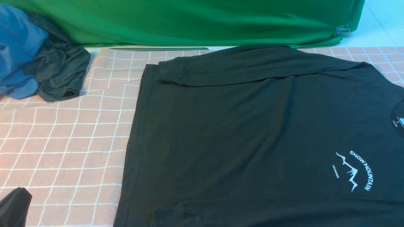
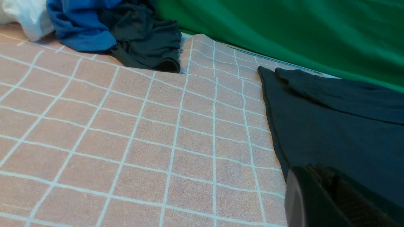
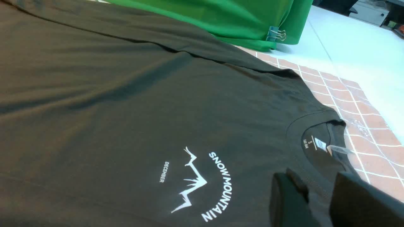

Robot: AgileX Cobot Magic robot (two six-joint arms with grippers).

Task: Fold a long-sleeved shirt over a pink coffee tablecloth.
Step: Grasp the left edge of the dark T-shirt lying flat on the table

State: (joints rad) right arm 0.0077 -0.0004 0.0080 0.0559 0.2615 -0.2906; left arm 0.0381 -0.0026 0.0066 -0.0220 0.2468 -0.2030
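Right wrist view: we are holding the right gripper [image 3: 315, 181] spread over the shirt [image 3: 126, 94] beside its collar [image 3: 318, 138], probably readying a pinch. We are holding the left gripper [image 2: 315, 189] pressed together, gripping nothing visible, near the hem [image 2: 274, 126]. The shirt is lying flat toward the right edge of the tablecloth [image 1: 63, 151], sleeves [image 1: 252, 67] folded inward, seemingly so the body folds cleanly.

Black shirt [image 1: 236, 132] lies flat on pink tablecloth [image 1: 63, 151].
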